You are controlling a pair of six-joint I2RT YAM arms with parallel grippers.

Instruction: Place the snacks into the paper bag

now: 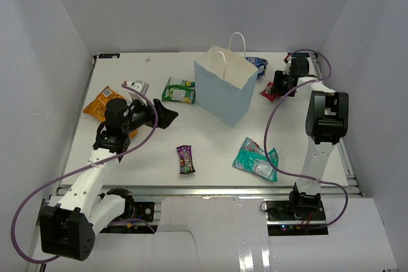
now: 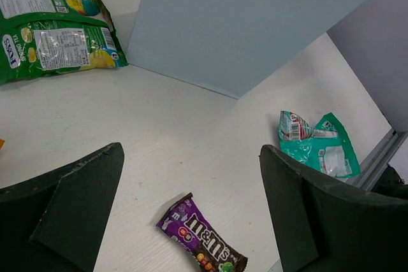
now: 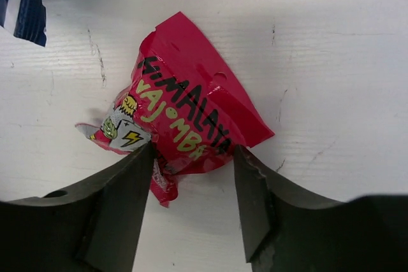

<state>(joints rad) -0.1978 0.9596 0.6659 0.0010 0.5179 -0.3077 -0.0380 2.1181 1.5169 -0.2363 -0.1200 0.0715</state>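
Red and crumpled, with yellow-green lettering, the small foil packet point(image 3: 191, 116) lies on the white table point(image 3: 331, 42) at its far right side. The right gripper point(image 3: 193, 157) stands over the packet's near end.

We find the jaws at middling width, one finger on each side of the packet and meeting its edges. Whether they pinch it we cannot tell. The packet's long axis runs away from the fingers, so they bear across its narrow end.

The upright light-blue paper bag point(image 1: 224, 93) stands to this gripper's left, near but apart, mouth open upward. The right arm is plainly the nearer.

The left gripper point(image 2: 191, 157) hangs wide open, holding nothing, above the table by a purple candy bar point(image 2: 203, 240).

In our judgement the carry calls for a lift above the bag's rim, then a move leftward.
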